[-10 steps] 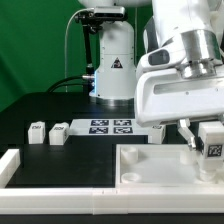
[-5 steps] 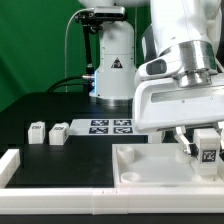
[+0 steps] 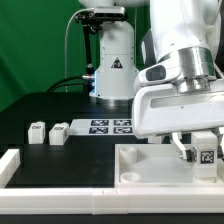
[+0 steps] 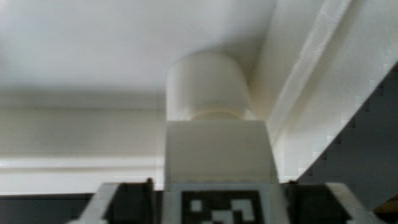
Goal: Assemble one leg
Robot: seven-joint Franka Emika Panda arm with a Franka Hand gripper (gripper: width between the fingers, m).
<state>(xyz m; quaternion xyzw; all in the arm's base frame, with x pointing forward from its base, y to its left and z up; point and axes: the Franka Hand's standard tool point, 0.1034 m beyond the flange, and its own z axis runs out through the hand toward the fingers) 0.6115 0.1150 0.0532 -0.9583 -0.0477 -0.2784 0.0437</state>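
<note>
Insertion step: my tool clamps small white plastic tagged leg over large flat white panel; next, I judge, releasing it.

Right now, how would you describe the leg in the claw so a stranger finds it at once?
Follow the large white arm on the exterior view's right down to its claw, above the white panel. The leg is the small tagged white block gripped there; two other legs lie loose on the black table at that view's left.
</note>
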